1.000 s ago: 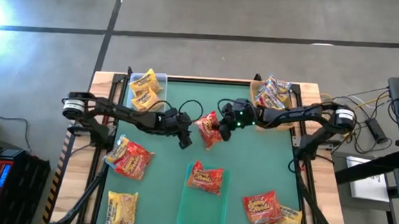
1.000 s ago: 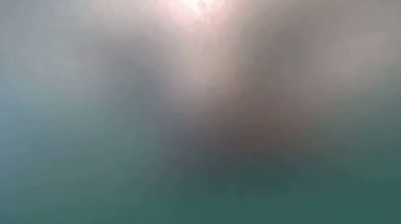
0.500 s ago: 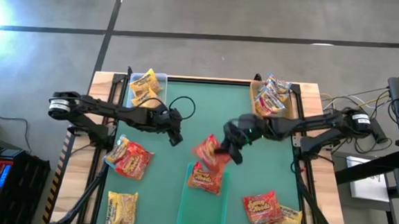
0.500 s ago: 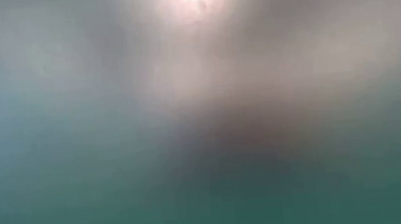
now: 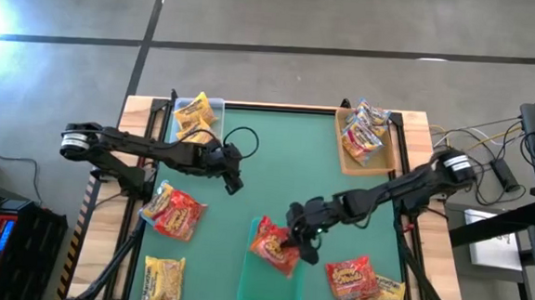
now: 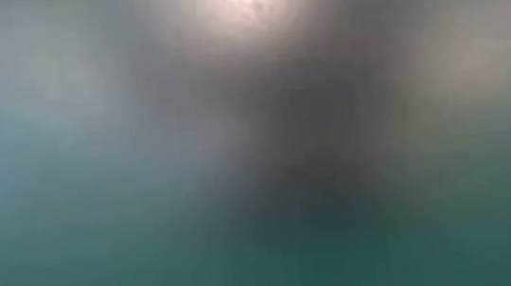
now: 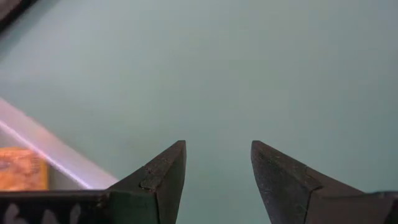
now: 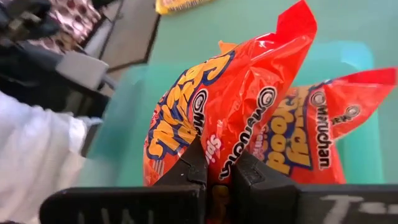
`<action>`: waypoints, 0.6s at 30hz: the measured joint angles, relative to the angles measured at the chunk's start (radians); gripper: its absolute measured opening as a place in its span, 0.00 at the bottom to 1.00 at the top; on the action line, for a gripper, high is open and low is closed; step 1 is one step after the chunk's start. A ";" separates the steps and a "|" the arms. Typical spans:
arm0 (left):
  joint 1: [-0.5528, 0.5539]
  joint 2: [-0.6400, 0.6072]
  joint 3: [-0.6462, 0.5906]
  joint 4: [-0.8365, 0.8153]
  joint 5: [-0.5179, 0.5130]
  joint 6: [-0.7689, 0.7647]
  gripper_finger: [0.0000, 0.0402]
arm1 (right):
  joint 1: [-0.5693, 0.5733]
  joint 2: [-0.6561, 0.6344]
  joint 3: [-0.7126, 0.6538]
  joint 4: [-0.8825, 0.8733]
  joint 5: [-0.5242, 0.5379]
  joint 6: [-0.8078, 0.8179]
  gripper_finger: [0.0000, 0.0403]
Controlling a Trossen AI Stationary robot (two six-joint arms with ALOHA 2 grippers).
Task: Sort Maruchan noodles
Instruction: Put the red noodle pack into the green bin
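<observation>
- At the near edge of the table, a yellow packet [image 5: 163, 281] lies at the left corner, and a red packet [image 5: 350, 277] with a second yellow packet [image 5: 384, 297] touching it lies at the right corner.
- The green tray [image 5: 256, 281] sits at the near middle of the green mat [image 5: 285, 160]; a red-orange packet [image 8: 314, 140] already lies in it.
- The right gripper [image 5: 301, 248] is over that tray, its fingers [image 8: 196, 165] pinched tight on the lower edge of another red-orange packet, the held packet [image 8: 224, 118], which hangs just above the one in the tray.
- To the left of the tray, a red packet and a yellow packet with blue edges lie on the mat near its left edge.
- Farther back, the left gripper [image 5: 233, 178] hovers over bare mat with its fingers [image 7: 168, 177] spread apart and nothing between them.
- At the far left corner the clear tray [image 5: 216, 105] holds yellow packets [image 5: 193, 118].
- At the far right corner the brown tray [image 5: 393, 144] holds blue packets with yellow and white markings.
- The low view is a blur of teal and grey; a dark shape in it may be an arm, but I cannot tell.
</observation>
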 joint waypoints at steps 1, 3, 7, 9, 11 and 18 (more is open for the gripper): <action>-0.001 -0.001 0.000 0.003 0.025 -0.006 0.41 | 0.002 0.019 0.013 -0.012 0.000 -0.002 0.03; -0.009 -0.004 0.000 -0.001 0.080 -0.020 0.41 | 0.005 0.054 0.043 -0.033 0.000 -0.003 0.03; -0.040 -0.018 0.000 -0.037 0.165 -0.040 0.41 | 0.005 0.115 0.099 -0.106 0.000 -0.008 0.04; -0.060 -0.029 0.000 -0.063 0.174 -0.054 0.41 | 0.004 0.134 0.126 -0.141 -0.001 -0.010 0.07; -0.077 -0.045 0.000 -0.108 0.174 -0.065 0.41 | 0.004 0.146 0.166 -0.186 0.000 -0.010 0.11; -0.135 -0.106 0.000 -0.287 0.225 -0.184 0.41 | 0.004 0.141 0.321 -0.479 0.044 -0.087 0.28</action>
